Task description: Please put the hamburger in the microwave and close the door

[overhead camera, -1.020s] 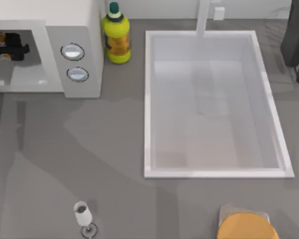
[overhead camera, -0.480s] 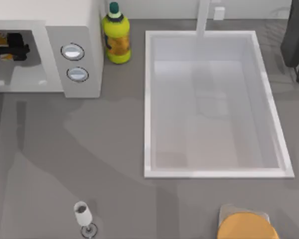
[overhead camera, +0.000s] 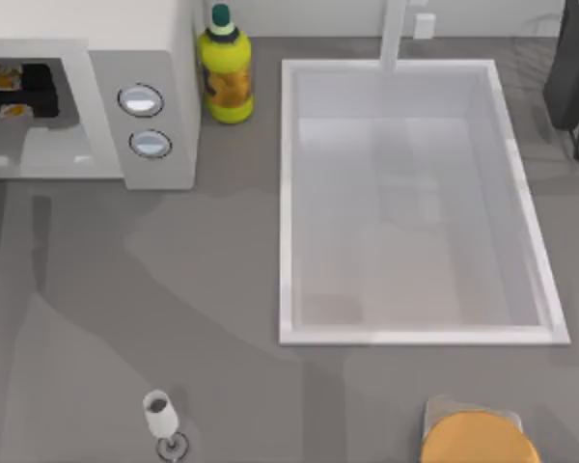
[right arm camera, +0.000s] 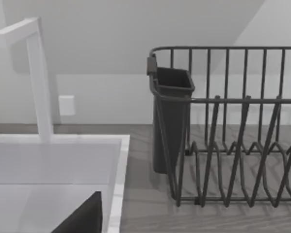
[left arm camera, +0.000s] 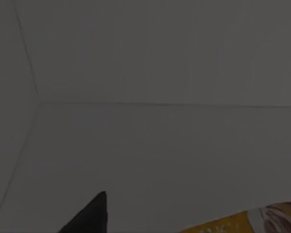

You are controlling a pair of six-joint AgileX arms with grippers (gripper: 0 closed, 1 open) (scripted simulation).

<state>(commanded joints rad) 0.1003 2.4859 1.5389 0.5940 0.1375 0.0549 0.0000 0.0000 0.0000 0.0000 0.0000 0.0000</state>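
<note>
- Since half a second ago the left gripper (overhead camera: 26, 89) has crept a little deeper into the cavity of the microwave (overhead camera: 145, 58). Everything else on the table (overhead camera: 193, 289) lies as it did.
- The hamburger (overhead camera: 10, 111) is inside the cavity, right against the black gripper, with orange patches showing on either side of it. In the left wrist view it sits at the picture's edge, close to the dim cavity floor.
- I cannot tell whether the left gripper is pinching the hamburger or has let go of it.
- The right gripper (right arm camera: 82, 218) is parked at the far right, by the dish rack (right arm camera: 233, 145) and the sink (overhead camera: 286, 193). Its grip cannot be told either.
- Risk, as I judge it: if the gripper backs out without a clean release, the hamburger may be dragged toward the cavity mouth or roll out onto the table.
- Risk: letting go while it hangs above the floor could make it tumble toward the opening, where it would block the door.
- Risk: the cavity is tight, so lifting or swinging the arm on the way out could knock the roof or side wall.
- The cavity is open, so the door is not yet closed. Swinging it while the arm is inside would jam it against the arm.
</note>
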